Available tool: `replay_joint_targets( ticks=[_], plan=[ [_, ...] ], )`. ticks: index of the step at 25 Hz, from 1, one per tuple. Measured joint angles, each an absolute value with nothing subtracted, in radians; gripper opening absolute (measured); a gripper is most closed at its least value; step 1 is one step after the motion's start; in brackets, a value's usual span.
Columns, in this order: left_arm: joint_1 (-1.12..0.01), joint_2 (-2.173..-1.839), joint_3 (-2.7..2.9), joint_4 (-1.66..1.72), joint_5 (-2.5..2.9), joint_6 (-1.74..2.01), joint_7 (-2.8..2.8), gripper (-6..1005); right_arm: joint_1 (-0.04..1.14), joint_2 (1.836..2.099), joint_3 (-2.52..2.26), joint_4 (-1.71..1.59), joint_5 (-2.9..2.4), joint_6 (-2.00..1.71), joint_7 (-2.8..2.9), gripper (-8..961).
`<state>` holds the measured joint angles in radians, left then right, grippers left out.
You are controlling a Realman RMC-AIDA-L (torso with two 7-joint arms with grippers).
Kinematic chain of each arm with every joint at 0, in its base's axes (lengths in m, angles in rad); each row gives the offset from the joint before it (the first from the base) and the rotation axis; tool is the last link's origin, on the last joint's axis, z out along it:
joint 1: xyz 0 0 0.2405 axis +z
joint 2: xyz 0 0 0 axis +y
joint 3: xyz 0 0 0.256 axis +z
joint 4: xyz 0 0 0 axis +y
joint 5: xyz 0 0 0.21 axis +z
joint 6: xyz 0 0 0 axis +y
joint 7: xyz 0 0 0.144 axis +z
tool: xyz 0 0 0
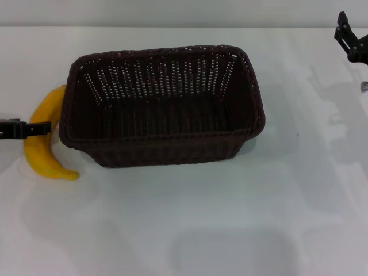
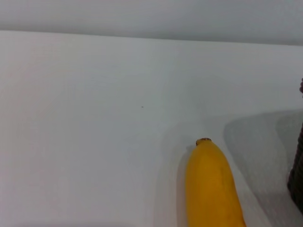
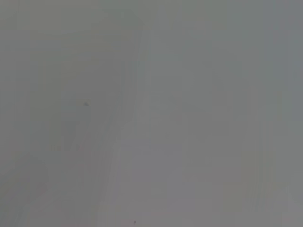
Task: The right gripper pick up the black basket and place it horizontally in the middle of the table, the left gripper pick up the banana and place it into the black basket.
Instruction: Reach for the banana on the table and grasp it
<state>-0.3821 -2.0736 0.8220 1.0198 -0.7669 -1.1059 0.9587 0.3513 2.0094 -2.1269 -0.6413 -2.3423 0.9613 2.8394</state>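
Reaching in from the robot's left edge of the head view, the left gripper (image 1: 35,129) has one slim black finger lying across the middle of the banana (image 1: 43,144); whether it is clamped on the fruit or merely over it cannot be told, since only that one finger shows. The banana lies on the table (image 1: 190,230) directly under the finger, curved, its far end just beside the black basket (image 1: 161,106). Beyond the banana, the basket sits lengthwise across the middle of the table, so the basket step looks done and the banana pickup is the step in hand. The next move calls for a secure hold, a lift clear of the braided rim, and a short carry toward the robot's right. The right gripper (image 1: 349,41) hangs well apart, past the basket's far side, its fingers spread and empty.
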Motion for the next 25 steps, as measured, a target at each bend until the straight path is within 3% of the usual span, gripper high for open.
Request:
replay_joint_targets(
  ticks=[25],
  plan=[
    [-0.410,-2.074,0.822,0.951,-0.772,-1.053,1.024,818,0.353,2.011,-2.153,-0.648,-2.342,0.962,2.839,812]
  ],
)
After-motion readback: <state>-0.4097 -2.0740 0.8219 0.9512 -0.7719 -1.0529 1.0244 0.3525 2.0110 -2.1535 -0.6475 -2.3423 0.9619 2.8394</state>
